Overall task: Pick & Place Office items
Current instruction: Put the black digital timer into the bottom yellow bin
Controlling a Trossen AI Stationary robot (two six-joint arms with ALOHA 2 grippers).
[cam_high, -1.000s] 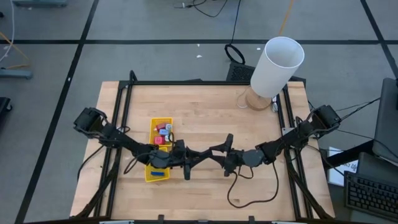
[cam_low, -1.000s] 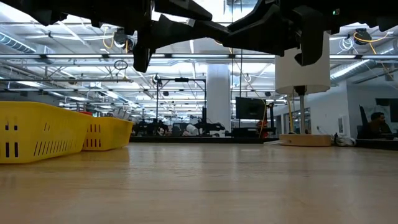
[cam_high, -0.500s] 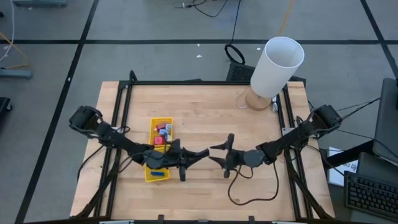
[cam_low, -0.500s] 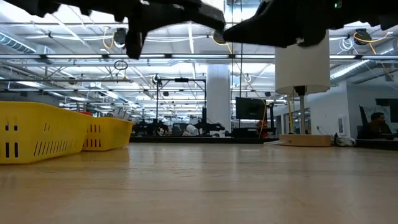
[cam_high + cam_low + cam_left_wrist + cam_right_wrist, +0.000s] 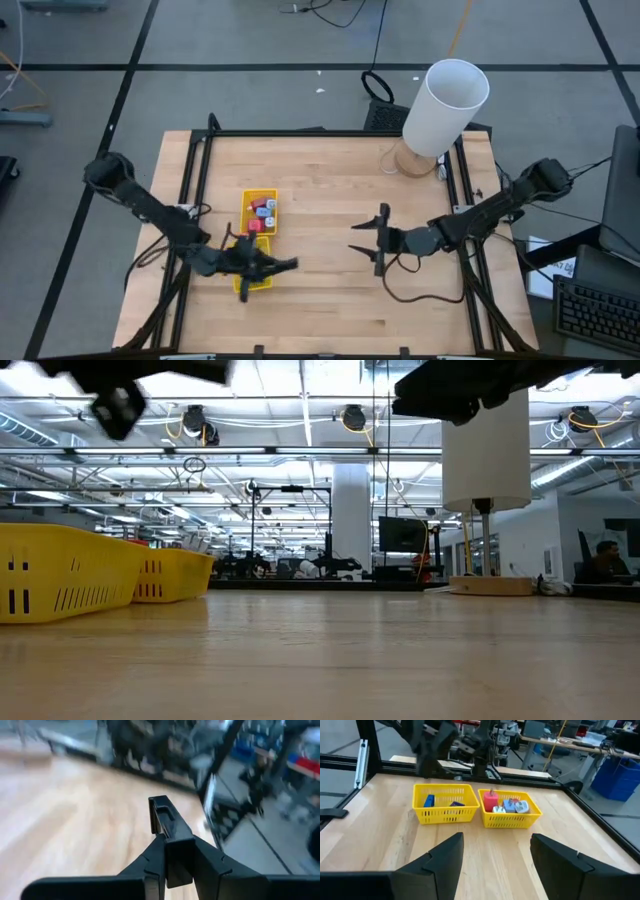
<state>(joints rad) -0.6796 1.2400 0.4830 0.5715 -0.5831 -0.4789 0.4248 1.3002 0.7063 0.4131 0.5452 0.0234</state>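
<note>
Both arms have drawn apart from mid-table. Left gripper (image 5: 285, 264), fingers closed on a black item, hangs beside the slotted yellow plastic tray (image 5: 262, 196) holding small blocky office items (image 5: 506, 804); right gripper (image 5: 377, 238), fingers spread, faces it.

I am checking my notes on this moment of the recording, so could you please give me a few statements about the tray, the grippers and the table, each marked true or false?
1. The yellow tray has two compartments, and both hold office items. True.
2. The right gripper is clamped on a red piece. False: its fingers stand apart with nothing between them, over bare wood.
3. The left gripper is shut on a black item. True: the item shows between its fingers in the left wrist view.
4. The white cylinder lies tipped over in the middle of the table. False: it stands upright at the far right corner.
5. Office items lie loose on the table outside the tray. False: every piece in view is in the tray or the left gripper.
</note>
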